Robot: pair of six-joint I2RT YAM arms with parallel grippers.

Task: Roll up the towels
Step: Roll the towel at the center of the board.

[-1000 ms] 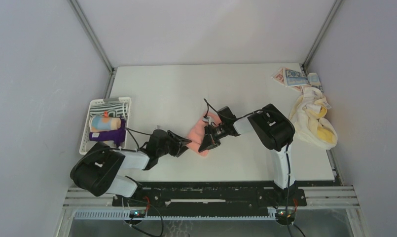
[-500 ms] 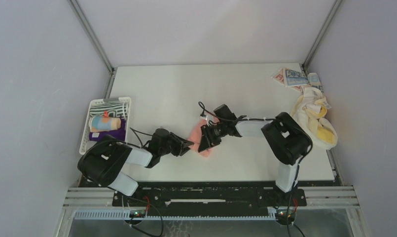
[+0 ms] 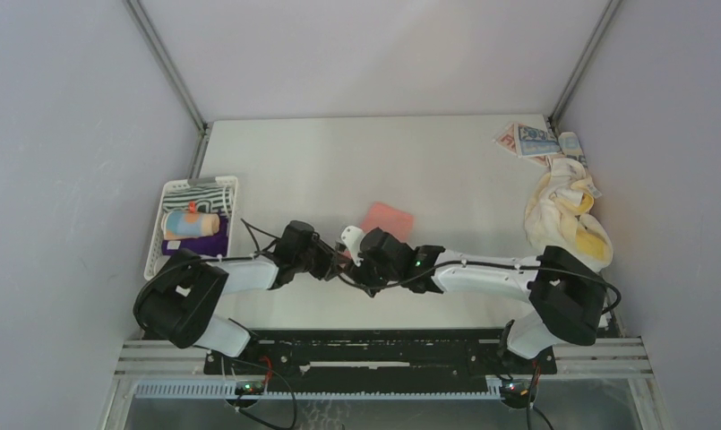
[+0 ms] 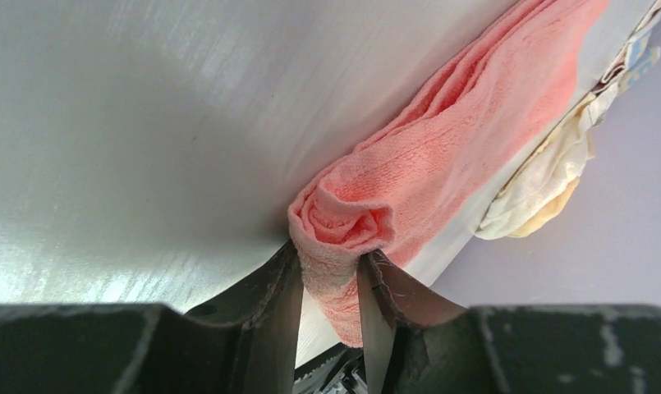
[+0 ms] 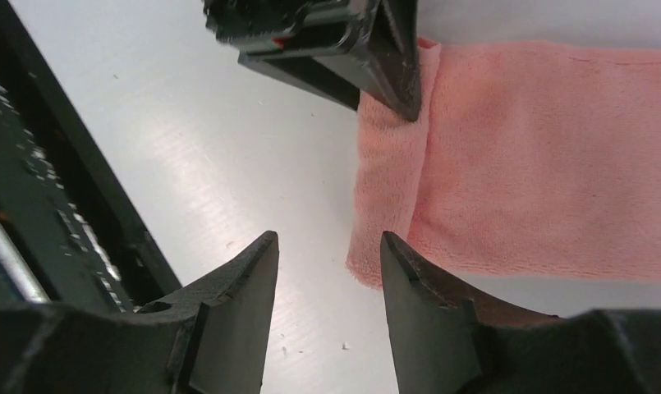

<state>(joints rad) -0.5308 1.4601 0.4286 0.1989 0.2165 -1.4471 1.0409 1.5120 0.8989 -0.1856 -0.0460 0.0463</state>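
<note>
The left jaws clenched the curled near end of the pink towel, apparently pinning the first turns so the coil would not spring open. The right jaws stood released over the other corner of that same end, gripping nothing. They looked ready to take hold so that both sides of the roll could be turned together. The towel lay near the middle of the table, its length stretching toward the far side. Most of it was flat and not yet rolled, so the job looked barely begun. At left, rolled towels sat in the basket. A heap of cream towels lay at the far right, well apart.
</note>
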